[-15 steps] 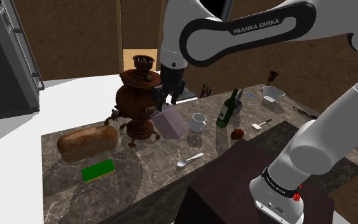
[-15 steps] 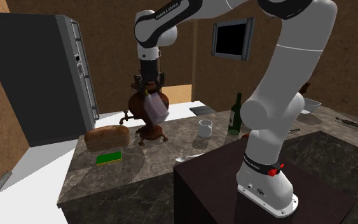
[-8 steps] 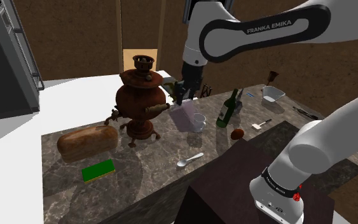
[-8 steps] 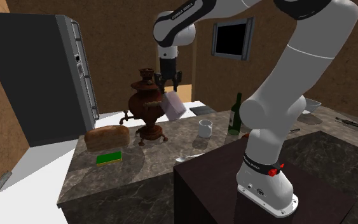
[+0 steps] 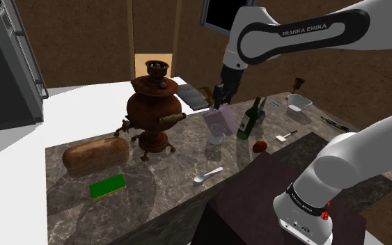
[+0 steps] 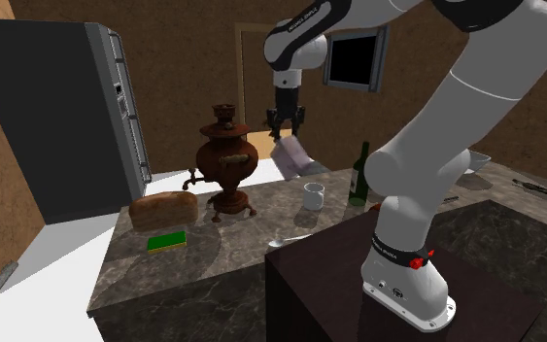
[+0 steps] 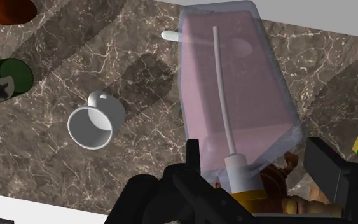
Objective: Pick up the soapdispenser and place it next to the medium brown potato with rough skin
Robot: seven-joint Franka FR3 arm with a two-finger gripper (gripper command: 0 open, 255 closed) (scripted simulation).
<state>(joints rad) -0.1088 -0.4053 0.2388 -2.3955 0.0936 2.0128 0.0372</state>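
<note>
Black two-finger gripper (image 6: 287,133) clamps the pump end of the translucent pink rectangular soap dispenser (image 7: 234,83), which hangs tilted in the air near the white mug (image 7: 95,122); judged light, rigid and slick-walled, best held at the neck.

Soap dispenser (image 7: 234,95) showing translucent pink-lilac, white tube running down inside. Table (image 5: 159,188) dark brown marble, pale veins all over. Samovar (image 5: 154,111) coppery red-brown, mug (image 7: 95,126) plain white, bottle (image 5: 248,120) deep green, sponge (image 5: 108,186) bright green with a yellow edge, potato (image 5: 260,146) reddish brown, loaf (image 5: 95,154) warm brown.
</note>
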